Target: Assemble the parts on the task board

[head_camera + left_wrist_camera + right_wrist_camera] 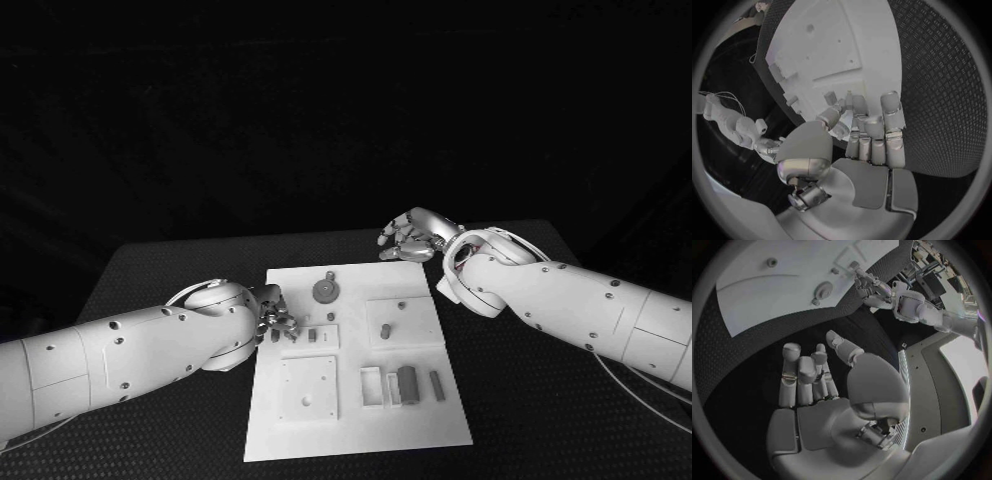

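The white task board (353, 400) lies in the middle of the table. On it are a round grey part (327, 290), a small peg (387, 328) and upright blocks (407, 383) near its right side. My left hand (277, 322) sits at the board's left edge, its fingers half curled over small dark parts (306, 337). In the left wrist view the thumb and fingers (873, 130) bend towards the board (836, 45), and whether they pinch a part is unclear. My right hand (411, 237) hovers off the board's far right corner, loosely curled and holding nothing (817, 385).
Black textured table (534, 400) lies all round the board. A square recessed plate (309, 388) takes up the board's near left. My right forearm (577, 300) reaches over the table right of the board.
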